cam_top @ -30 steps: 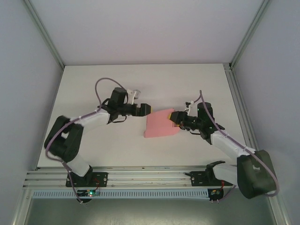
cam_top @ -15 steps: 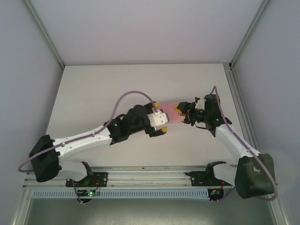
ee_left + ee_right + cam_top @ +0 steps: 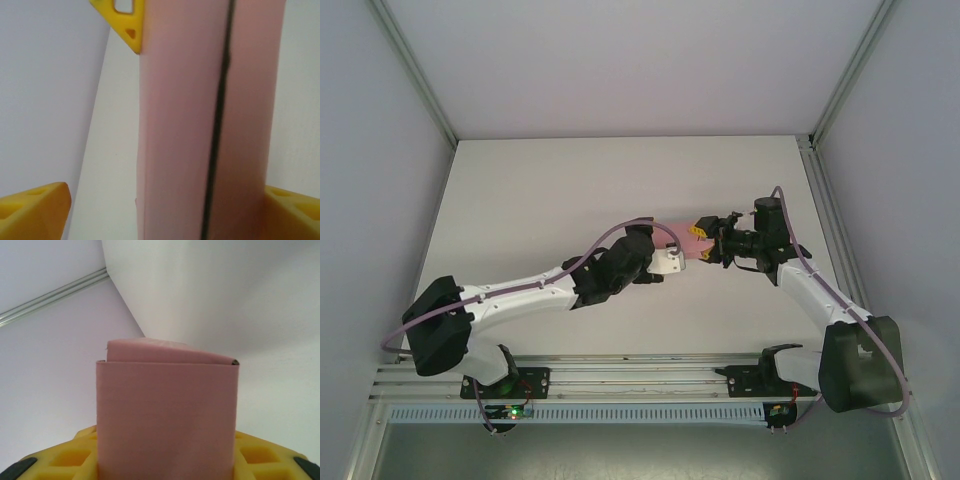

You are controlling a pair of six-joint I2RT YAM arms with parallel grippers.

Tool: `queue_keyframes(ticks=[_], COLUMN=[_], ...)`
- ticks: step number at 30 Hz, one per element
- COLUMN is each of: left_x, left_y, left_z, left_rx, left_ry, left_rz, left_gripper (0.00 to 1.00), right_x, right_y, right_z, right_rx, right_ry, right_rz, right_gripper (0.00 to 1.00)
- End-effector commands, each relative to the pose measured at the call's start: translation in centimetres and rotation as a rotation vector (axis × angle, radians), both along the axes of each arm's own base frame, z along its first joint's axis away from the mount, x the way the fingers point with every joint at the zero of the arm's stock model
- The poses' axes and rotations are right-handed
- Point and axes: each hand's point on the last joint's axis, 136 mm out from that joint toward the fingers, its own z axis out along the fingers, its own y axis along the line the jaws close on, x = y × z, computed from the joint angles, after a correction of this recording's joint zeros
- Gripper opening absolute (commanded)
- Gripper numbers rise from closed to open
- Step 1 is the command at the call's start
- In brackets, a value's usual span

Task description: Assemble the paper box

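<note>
Top external: paper box point(image 3: 690, 241) just right of tabletop point(image 3: 520, 190) centre, well apart from all edges, open room around. Right gripper point(image 3: 704, 243) clamps its right end. Left gripper point(image 3: 165, 210) straddles it, jaws spread, one finger point(image 3: 35, 210) apart from card. Box's left part hidden under left wrist.

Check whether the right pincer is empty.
No, in the right wrist view the pink paper box sits clamped between the right pincer's yellow fingers.
</note>
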Motion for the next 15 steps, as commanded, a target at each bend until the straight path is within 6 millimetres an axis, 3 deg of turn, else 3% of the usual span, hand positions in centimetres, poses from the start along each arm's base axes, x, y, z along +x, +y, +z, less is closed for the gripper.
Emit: queue_keyframes(ticks=[1, 4, 7, 10, 13, 15], left_x=[0.5, 0.5, 0.5, 0.3, 0.5, 0.5], left_y=[0.6, 1.3, 1.9, 2.0, 1.7, 1.3], left_z=[0.6, 1.1, 1.6, 1.6, 1.8, 1.8], left_rx=[0.027, 0.014, -0.019, -0.013, -0.018, -0.020], left_ry=[-0.020, -0.018, -0.007, 0.002, 0.003, 0.006], left_rz=[0.031, 0.048, 0.050, 0.038, 0.030, 0.019], left_gripper=[0.79, 0.65, 0.58, 0.41, 0.39, 0.39], right_x=[0.0, 0.1, 0.2, 0.2, 0.1, 0.0], right_y=[0.2, 0.0, -0.2, -0.3, -0.4, -0.4], right_z=[1.5, 1.9, 1.9, 1.9, 1.8, 1.9], right_rx=[0.052, 0.058, 0.056, 0.048, 0.044, 0.038], right_ry=[0.002, -0.004, -0.005, -0.014, -0.019, -0.030], right_rz=[0.017, 0.013, 0.002, -0.003, -0.009, -0.006], right_gripper=[0.37, 0.37, 0.37, 0.37, 0.38, 0.50])
